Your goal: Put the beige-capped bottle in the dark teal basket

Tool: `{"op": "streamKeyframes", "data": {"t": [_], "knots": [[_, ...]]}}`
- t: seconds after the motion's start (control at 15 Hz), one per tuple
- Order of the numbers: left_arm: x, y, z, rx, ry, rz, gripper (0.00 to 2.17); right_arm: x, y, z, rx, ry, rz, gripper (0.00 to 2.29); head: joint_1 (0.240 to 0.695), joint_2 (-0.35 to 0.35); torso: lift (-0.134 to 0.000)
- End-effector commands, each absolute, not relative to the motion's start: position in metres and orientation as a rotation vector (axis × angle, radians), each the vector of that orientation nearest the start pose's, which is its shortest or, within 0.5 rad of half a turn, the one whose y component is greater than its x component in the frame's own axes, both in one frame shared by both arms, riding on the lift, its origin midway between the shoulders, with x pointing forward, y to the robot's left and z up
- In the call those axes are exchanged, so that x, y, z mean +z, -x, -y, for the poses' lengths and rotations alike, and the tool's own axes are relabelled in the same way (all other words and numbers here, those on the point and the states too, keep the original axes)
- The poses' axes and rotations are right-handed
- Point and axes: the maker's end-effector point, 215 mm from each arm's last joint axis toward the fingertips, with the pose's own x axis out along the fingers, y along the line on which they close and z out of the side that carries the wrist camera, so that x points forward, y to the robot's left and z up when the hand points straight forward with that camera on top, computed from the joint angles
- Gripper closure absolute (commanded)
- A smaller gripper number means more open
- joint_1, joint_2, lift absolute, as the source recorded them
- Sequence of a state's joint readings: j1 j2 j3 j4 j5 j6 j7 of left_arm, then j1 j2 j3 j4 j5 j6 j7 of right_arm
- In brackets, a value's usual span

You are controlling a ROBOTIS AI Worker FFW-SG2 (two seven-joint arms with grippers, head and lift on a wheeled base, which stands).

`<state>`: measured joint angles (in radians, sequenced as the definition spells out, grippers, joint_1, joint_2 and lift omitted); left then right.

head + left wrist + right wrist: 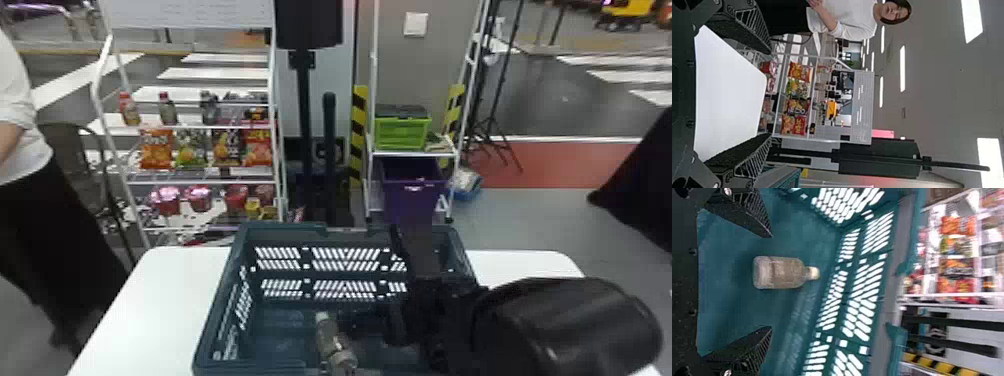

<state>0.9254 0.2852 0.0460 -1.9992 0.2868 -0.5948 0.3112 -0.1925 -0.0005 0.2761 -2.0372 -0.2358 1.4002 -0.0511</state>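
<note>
In the head view my right gripper point(400, 312) is inside the dark teal basket point(215, 300), toward its right side. The beige-capped bottle point(330, 342) is in the basket's near part, left of that gripper. In the right wrist view my right gripper point(770, 282) is open, fingers wide apart. The bottle point(779, 272) shows between them with gaps on both sides, its cap toward the slotted wall of the basket point(727, 305). Whether it stands or lies, I cannot tell. My left gripper point(769, 94) is open with nothing held, facing the snack shelf.
A white table point(145, 305) carries the basket and extends on both its sides. Beyond it stand a snack rack point(200, 127), a dark post point(302, 115) and a shelf with a green crate point(402, 132) and a purple bin point(412, 187).
</note>
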Motion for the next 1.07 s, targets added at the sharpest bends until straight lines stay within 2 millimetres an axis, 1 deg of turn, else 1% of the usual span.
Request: {"op": "streamKeyframes", "data": {"t": [0.0, 0.07, 0.13, 0.2, 0.27, 0.4, 0.53, 0.6, 0.8, 1.0], "knots": [[-0.337, -0.292, -0.355, 0.251, 0.064, 0.089, 0.14, -0.341, -0.512, 0.045, 0.395, 0.006, -0.589, 0.05, 0.499, 0.000, 0.000], [-0.338, -0.291, -0.356, 0.252, 0.067, 0.089, 0.14, -0.335, -0.507, 0.052, 0.385, -0.004, -0.531, 0.05, 0.499, 0.000, 0.000], [-0.338, -0.291, -0.357, 0.252, 0.068, 0.090, 0.14, -0.335, -0.499, 0.059, 0.377, -0.009, -0.507, 0.05, 0.499, 0.000, 0.000], [-0.338, -0.292, -0.357, 0.250, 0.069, 0.090, 0.14, -0.337, -0.489, 0.071, 0.360, -0.011, -0.493, 0.05, 0.499, 0.000, 0.000], [-0.339, -0.292, -0.357, 0.250, 0.069, 0.090, 0.14, -0.337, -0.478, 0.086, 0.331, -0.015, -0.454, 0.05, 0.499, 0.000, 0.000], [-0.340, -0.293, -0.357, 0.248, 0.069, 0.089, 0.14, -0.326, -0.465, 0.110, 0.298, -0.045, -0.358, 0.05, 0.499, 0.000, 0.000], [-0.340, -0.294, -0.357, 0.246, 0.071, 0.090, 0.14, -0.320, -0.443, 0.135, 0.256, -0.073, -0.280, 0.05, 0.499, 0.000, 0.000], [-0.340, -0.295, -0.357, 0.246, 0.071, 0.090, 0.14, -0.311, -0.434, 0.149, 0.230, -0.091, -0.221, 0.05, 0.499, 0.000, 0.000], [-0.341, -0.295, -0.358, 0.246, 0.072, 0.088, 0.14, -0.307, -0.403, 0.173, 0.184, -0.111, -0.129, 0.05, 0.499, 0.000, 0.000], [-0.342, -0.295, -0.359, 0.248, 0.075, 0.086, 0.14, -0.319, -0.373, 0.187, 0.134, -0.122, -0.074, 0.06, 0.499, 0.000, 0.000]]}}
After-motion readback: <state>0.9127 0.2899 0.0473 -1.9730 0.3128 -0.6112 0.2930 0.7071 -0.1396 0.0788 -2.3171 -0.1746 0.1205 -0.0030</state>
